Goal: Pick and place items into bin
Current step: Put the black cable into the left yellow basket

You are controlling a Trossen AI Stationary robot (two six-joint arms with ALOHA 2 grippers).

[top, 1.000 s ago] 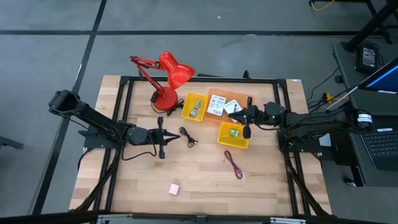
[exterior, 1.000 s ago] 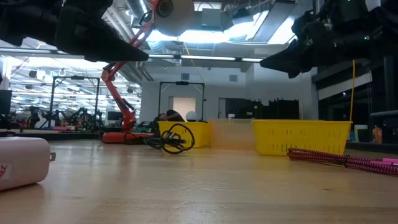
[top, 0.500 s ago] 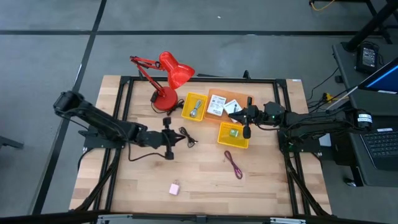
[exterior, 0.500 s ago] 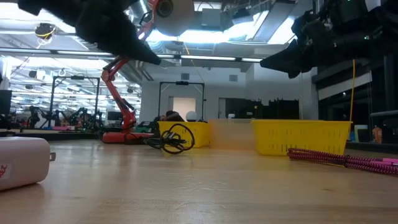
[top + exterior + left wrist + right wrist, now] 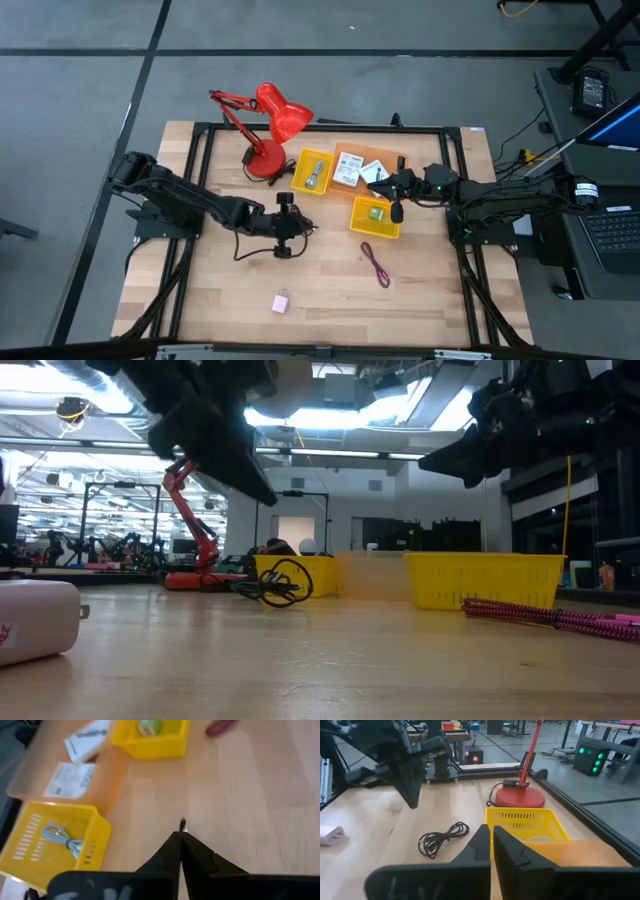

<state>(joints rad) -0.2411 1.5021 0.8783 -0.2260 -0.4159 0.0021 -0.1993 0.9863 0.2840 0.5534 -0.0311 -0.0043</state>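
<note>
You won't find any text you can read here. The two white cards [image 5: 80,757] on the desk [image 5: 330,290] carry black marks too blurred to make out, and nothing else bears a legible label.

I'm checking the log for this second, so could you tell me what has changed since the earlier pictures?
The left tool, shut and empty, travelled rightward over the black cable. The right tool, the cable, maroon cord and yellow bins stayed put.
</note>
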